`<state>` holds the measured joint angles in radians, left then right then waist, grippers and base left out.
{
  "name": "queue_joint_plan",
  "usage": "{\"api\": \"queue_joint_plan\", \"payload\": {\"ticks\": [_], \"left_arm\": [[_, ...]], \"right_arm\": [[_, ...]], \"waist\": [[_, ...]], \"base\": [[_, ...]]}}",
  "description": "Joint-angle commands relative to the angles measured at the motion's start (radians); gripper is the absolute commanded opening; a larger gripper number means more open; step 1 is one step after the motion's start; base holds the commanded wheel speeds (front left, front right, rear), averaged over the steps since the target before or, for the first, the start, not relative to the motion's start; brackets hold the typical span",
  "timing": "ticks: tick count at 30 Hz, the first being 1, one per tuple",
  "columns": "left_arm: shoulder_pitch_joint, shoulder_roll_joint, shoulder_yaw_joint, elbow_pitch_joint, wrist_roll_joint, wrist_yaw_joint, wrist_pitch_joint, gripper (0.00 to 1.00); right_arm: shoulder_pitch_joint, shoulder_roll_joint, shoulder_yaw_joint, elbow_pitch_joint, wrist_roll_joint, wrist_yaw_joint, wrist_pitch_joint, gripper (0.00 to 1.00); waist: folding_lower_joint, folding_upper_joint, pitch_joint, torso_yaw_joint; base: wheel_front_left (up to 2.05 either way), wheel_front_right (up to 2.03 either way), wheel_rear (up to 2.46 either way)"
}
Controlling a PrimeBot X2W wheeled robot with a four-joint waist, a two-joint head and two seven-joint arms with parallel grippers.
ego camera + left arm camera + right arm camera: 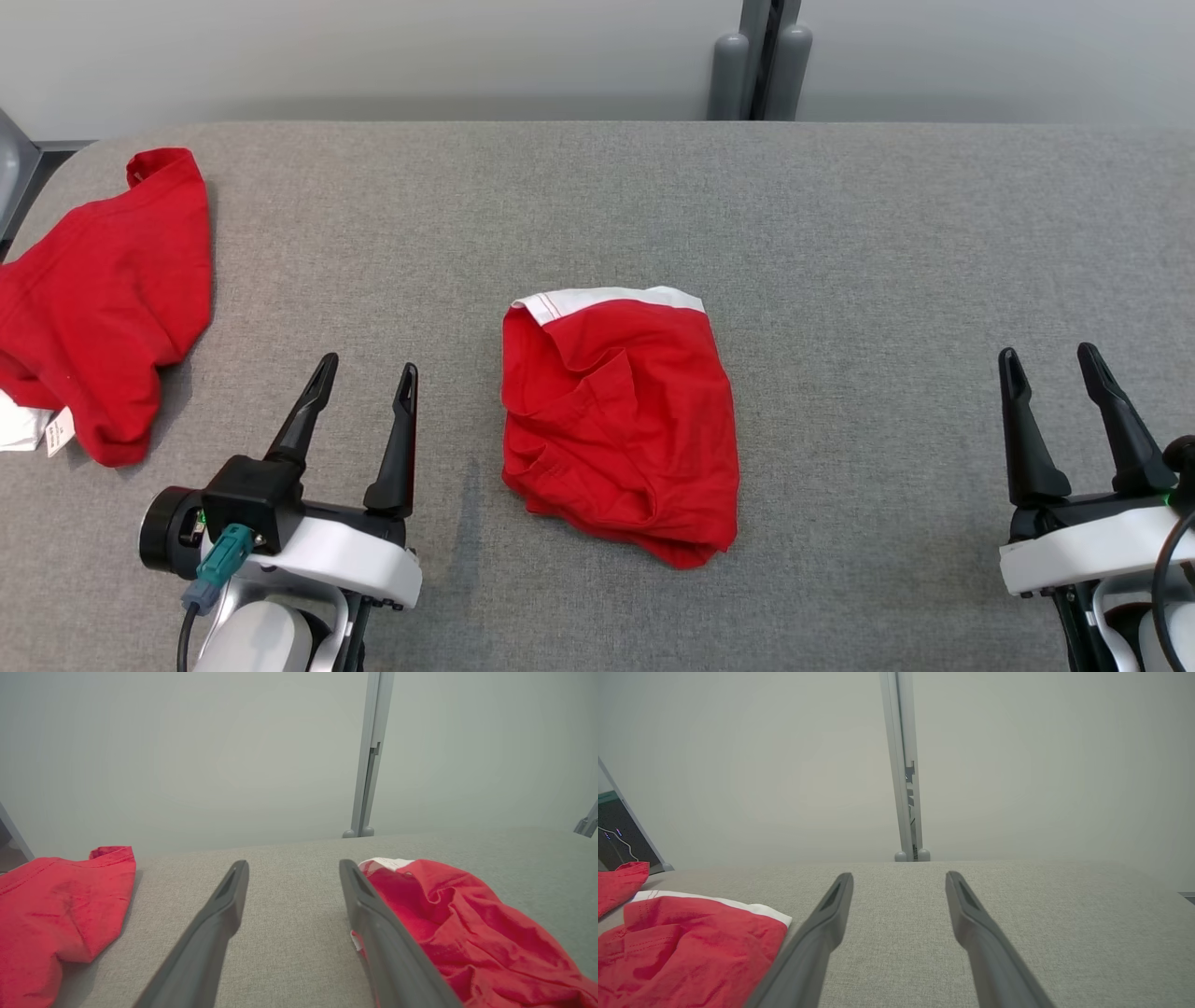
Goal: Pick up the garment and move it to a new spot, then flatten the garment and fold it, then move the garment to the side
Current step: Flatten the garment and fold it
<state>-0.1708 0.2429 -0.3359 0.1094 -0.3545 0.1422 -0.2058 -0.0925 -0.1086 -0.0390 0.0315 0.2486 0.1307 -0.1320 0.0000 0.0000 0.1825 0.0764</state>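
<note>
**Two grippers spread wide, the garment (pixel 616 429) between them**

My left gripper (pixel 369 364) and my right gripper (pixel 1047 353) both sit at the near edge of the grey table (pixel 840 233), fingers apart and holding nothing. The garment lies crumpled at the table's middle, nearer my left gripper, with a white band stitched in red along its far edge. In my left wrist view one finger overlaps it; I cannot tell whether they touch. A second red garment (pixel 103 299) with a white label (pixel 58 431) lies at the table's left end, well apart.

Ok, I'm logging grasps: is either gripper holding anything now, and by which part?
Nothing is held. The left gripper and right gripper are both open and empty; the red garment lies between them, untouched.
</note>
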Motion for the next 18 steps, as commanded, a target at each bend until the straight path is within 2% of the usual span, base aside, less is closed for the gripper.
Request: {"api": "queue_joint_plan", "payload": {"ticks": [1,2,3,4,10,18], "left_arm": [[-0.012,0.007,0.001,-0.004,-0.005,0.006,-0.003,1.00],[-0.014,0.007,0.000,-0.005,-0.005,0.007,-0.004,1.00],[-0.016,0.007,-0.001,-0.005,-0.004,0.007,-0.004,1.00],[-0.018,0.007,-0.002,-0.006,-0.004,0.006,-0.004,1.00],[-0.032,-0.001,-0.014,-0.001,-0.004,-0.001,-0.007,1.00],[-0.061,-0.023,-0.031,0.018,-0.006,-0.010,-0.023,1.00]], "right_arm": [[-0.006,-0.003,-0.006,-0.006,-0.004,0.000,0.004,1.00],[-0.011,-0.003,-0.007,-0.007,-0.005,0.000,0.005,0.72],[-0.015,-0.002,-0.010,-0.007,-0.006,0.000,0.006,0.25],[-0.018,-0.003,-0.008,-0.006,-0.004,0.000,0.011,0.00],[-0.067,-0.017,0.055,0.009,0.011,0.000,0.030,0.00],[-0.215,-0.012,0.324,0.130,0.083,0.000,0.050,0.00]], "waist": [[0.0000,0.0000,0.003,0.002],[0.0000,0.0000,0.005,0.003],[0.0000,0.0000,0.007,0.005],[0.0000,0.0000,0.010,0.007],[0.0000,0.0000,0.028,0.030],[0.0000,0.0000,0.060,0.083]], "base": [[0.00,0.00,0.00],[0.00,0.00,0.00],[0.00,0.00,0.00],[0.00,0.00,0.00],[0.00,0.00,0.00],[0.00,0.00,0.00]]}}
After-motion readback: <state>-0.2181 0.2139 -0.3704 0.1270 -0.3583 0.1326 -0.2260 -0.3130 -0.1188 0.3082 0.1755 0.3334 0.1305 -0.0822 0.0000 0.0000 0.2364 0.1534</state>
